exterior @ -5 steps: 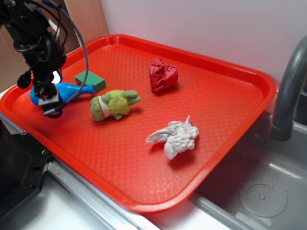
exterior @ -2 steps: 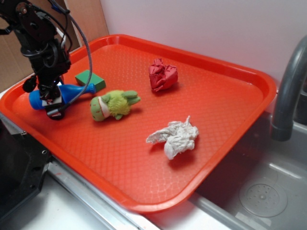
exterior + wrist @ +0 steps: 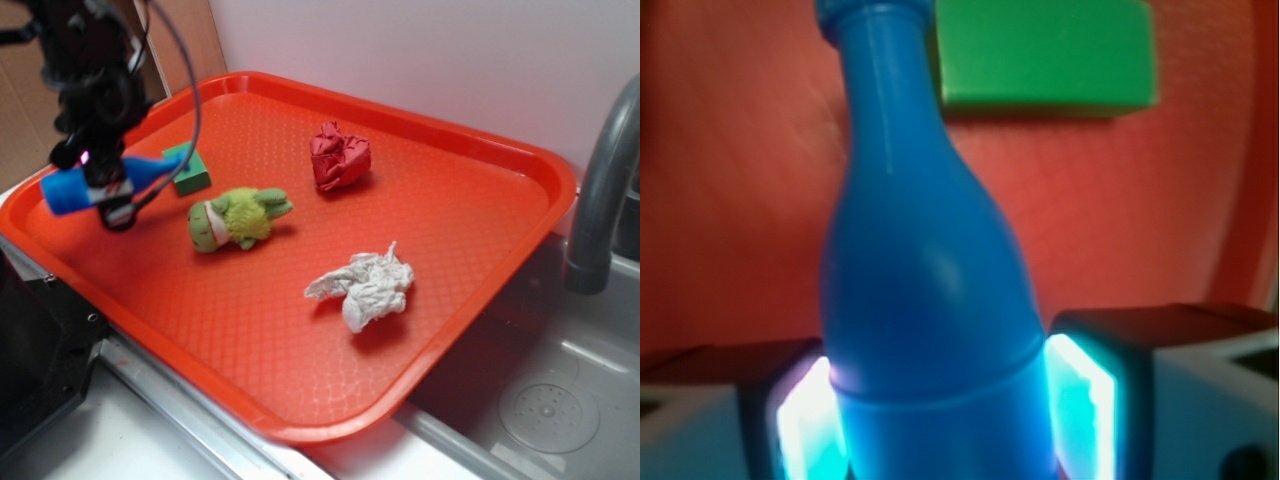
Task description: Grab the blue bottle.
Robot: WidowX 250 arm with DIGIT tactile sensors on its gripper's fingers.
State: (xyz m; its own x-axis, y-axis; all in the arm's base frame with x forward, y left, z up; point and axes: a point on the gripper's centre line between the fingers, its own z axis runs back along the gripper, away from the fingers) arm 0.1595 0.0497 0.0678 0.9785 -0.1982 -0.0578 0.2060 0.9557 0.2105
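Over the red tray's (image 3: 480,150) left corner, the gripper (image 3: 100,190) pinched the blue bottle (image 3: 95,185) by its fat body, seemingly lifted clear. Hard, slick plastic, probably light; that wide belly suited gripping. Only the wrist view showed both pads (image 3: 1075,400) pressed against it, the green block (image 3: 1045,50) beyond.

The arm comes down from the upper left corner of the exterior view, black links and looped cables above the left part of the tray (image 3: 300,430). The gripper (image 3: 103,185) points downward, tilted slightly, and hangs above the tray floor. Its jaws are clamped on the lower body of the bottle (image 3: 75,190), one on each side. In the wrist view the two fingers (image 3: 1080,400) press the bottle's (image 3: 920,300) flanks, their inner pads lit pale blue.
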